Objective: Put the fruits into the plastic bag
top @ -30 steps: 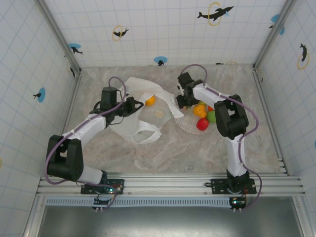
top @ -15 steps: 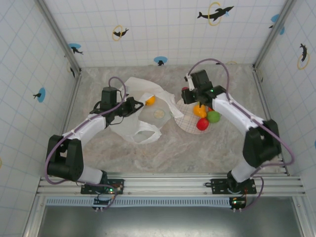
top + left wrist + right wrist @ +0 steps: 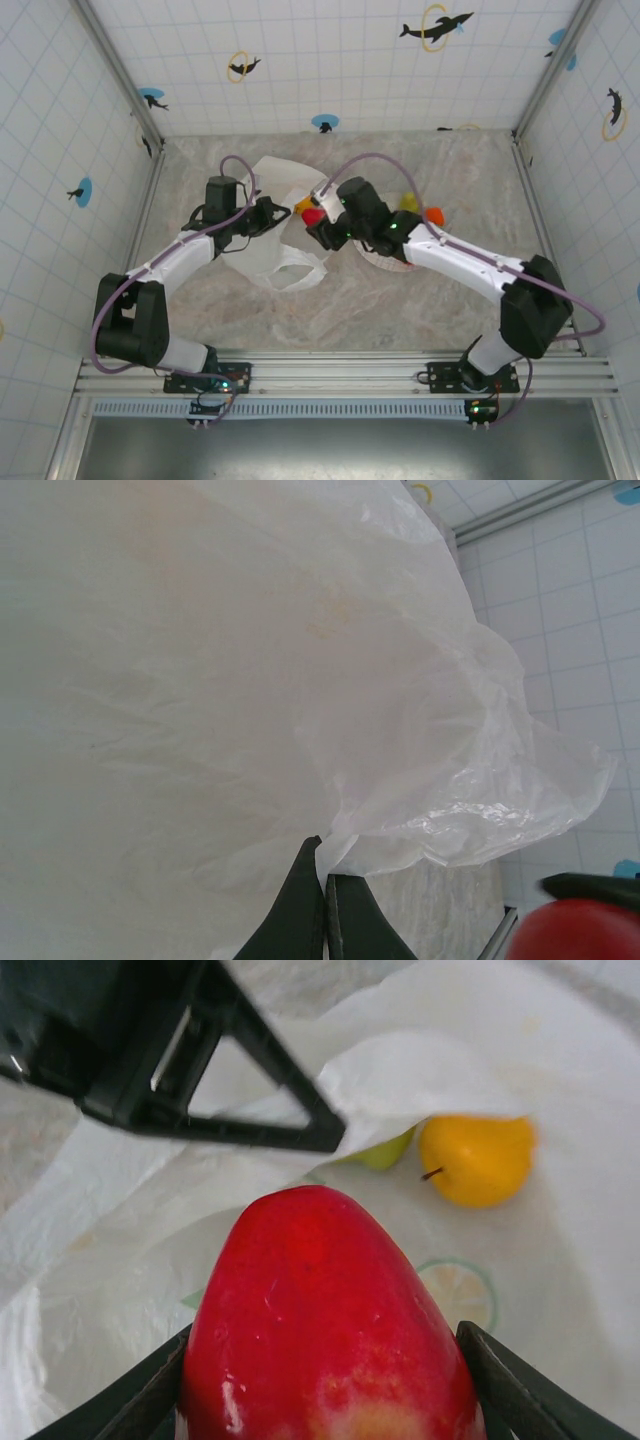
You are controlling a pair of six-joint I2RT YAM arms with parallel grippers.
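My right gripper (image 3: pixel 318 224) is shut on a glossy red fruit (image 3: pixel 313 215) and holds it over the mouth of the white plastic bag (image 3: pixel 268 255). In the right wrist view the red fruit (image 3: pixel 330 1330) sits between both fingers, above the bag (image 3: pixel 570 1090). An orange-yellow fruit (image 3: pixel 478 1158) and a partly covered green fruit (image 3: pixel 382 1152) lie inside. My left gripper (image 3: pixel 270 214) is shut on the bag's rim and holds it up; in the left wrist view a fold of the bag (image 3: pixel 250 680) is pinched at the fingertips (image 3: pixel 325 865). A yellow fruit (image 3: pixel 408 203) and an orange-red fruit (image 3: pixel 434 214) lie by the plate.
The round pale grid-patterned plate (image 3: pixel 388 258) lies right of the bag, partly under my right arm. Tiled walls close in the marbled table (image 3: pixel 400 310) on three sides. The left gripper's black frame (image 3: pixel 150 1050) hangs close above the bag mouth.
My right arm has swung left from the plate to the bag mouth, carrying the red fruit. The left gripper has stayed shut on the bag rim.
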